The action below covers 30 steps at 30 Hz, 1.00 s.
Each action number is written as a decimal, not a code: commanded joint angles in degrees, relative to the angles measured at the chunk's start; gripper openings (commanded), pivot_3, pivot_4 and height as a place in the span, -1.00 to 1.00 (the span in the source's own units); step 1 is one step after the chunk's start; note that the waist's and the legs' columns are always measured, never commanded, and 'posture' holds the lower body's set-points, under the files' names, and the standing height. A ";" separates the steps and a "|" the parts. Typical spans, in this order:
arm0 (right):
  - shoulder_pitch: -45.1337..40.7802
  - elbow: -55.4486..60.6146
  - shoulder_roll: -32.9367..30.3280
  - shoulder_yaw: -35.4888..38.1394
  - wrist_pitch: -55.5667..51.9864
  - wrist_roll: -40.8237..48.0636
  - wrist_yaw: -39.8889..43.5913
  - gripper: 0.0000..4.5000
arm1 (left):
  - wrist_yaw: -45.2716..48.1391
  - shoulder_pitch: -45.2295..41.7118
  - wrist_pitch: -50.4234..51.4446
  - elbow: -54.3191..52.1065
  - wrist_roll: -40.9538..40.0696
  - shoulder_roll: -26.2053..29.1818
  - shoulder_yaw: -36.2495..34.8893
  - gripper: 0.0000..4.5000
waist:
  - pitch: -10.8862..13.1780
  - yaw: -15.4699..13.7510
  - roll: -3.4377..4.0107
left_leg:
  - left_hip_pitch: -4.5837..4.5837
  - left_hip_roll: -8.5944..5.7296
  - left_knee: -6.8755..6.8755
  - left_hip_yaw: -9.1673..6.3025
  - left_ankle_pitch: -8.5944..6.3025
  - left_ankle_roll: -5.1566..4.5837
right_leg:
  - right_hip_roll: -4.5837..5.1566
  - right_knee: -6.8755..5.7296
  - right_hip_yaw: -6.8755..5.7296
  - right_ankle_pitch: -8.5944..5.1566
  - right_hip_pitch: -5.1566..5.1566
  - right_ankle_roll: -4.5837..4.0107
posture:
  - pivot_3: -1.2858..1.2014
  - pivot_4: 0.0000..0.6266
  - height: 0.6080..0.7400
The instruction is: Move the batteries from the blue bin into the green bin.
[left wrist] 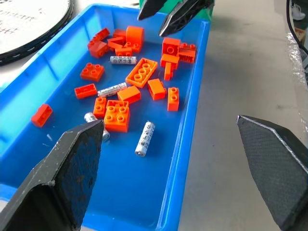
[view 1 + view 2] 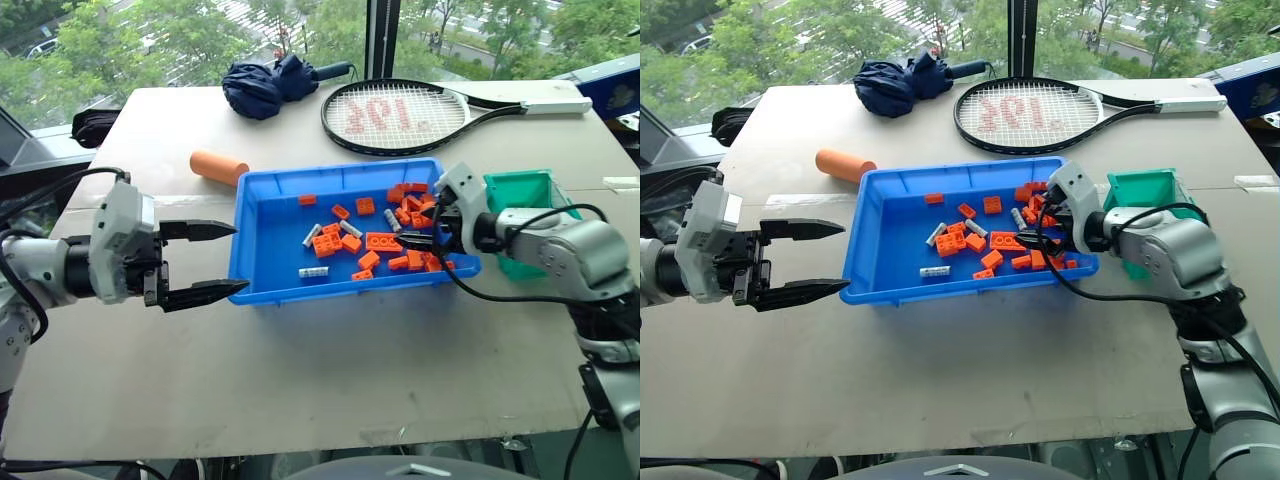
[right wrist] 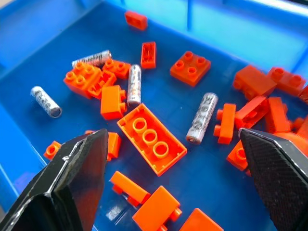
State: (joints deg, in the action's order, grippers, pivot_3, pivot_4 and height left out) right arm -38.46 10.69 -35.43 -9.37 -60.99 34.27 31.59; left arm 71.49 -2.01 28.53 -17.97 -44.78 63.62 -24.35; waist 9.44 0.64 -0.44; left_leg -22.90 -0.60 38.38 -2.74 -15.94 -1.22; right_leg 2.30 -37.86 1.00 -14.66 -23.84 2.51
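Both my jaws stand wide apart and hold nothing. My left gripper [image 2: 205,262] hangs level just outside the blue bin [image 2: 262,282], at its 9 o'clock edge, fingertips aimed at the rim. My right gripper [image 3: 173,192] is over the bin's 3 o'clock end, above a long orange brick [image 3: 152,144]. Four batteries [image 3: 202,117] lie loose on the bin floor among the orange toy bricks [image 2: 327,243], mostly left of centre. Just beyond my right wrist, at 3 o'clock of the tray, sits the green bin [image 2: 520,190]. Farther off on the table [image 2: 300,380] lie an orange cylinder [image 2: 218,167] at 11 o'clock, a tennis racket [image 2: 400,118] and a folded navy umbrella [image 2: 268,85].
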 commanded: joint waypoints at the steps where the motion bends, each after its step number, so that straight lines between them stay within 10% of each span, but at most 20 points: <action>1: -8.77 -12.68 7.46 -6.29 1.77 -7.26 -1.43 0.94 | 1.87 -1.30 0.91 0.88 2.02 4.27 -3.04 1.00 | 0.11 1.10 -0.18 | -0.01 0.01 0.01 0.14 0.01 0.01 | 0.04 0.00 0.01 0.01 -0.07 0.00 | 0.03 -0.52 1.00; 14: -13.04 -20.78 15.26 -7.57 2.86 -13.56 1.31 0.94 | 4.66 -1.28 -0.67 3.80 5.65 3.70 -3.88 1.00 | 0.12 1.55 -0.16 | 0.06 0.06 -0.02 0.22 -0.05 -0.08 | -0.04 -0.15 0.07 0.01 -0.18 0.00 | 0.03 -0.52 1.00; 17: -13.22 -22.46 15.80 -7.99 3.30 -15.51 1.31 0.60 | 5.25 -1.76 -1.45 4.68 6.26 3.54 -3.50 1.00 | 0.12 1.59 -0.15 | 0.05 0.06 -0.02 0.23 -0.03 -0.05 | -0.03 -0.15 0.08 0.01 -0.20 0.00 | 0.03 -0.52 1.00; 24: -13.75 -26.24 17.37 -7.74 4.27 -19.12 0.41 -0.95 | 6.24 -2.52 -2.93 6.15 7.01 2.96 -2.81 1.00 | 0.11 1.70 -0.15 | 0.05 0.06 -0.03 0.24 -0.02 -0.04 | 0.04 -0.19 0.09 0.01 -0.22 0.00 | 0.03 -0.52 1.00; 30: -13.13 -25.51 17.12 -9.22 5.45 -21.94 1.26 -0.99 | 7.11 -3.42 -4.05 7.23 7.65 2.55 -2.26 1.00 | 0.09 1.70 -0.16 | 0.06 0.06 -0.02 0.24 -0.02 -0.03 | 0.06 -0.20 0.10 0.02 -0.21 0.00 | 0.03 -0.52 1.00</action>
State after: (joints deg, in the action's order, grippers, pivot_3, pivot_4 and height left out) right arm -52.25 -14.96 -17.96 -17.70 -55.32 13.67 32.51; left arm 78.14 -4.40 25.57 -10.97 -37.27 66.06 -26.23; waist 9.53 2.34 -0.60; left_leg -22.83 -0.54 38.35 -2.50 -15.96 -1.25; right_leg 2.37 -38.07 1.09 -14.65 -24.05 2.51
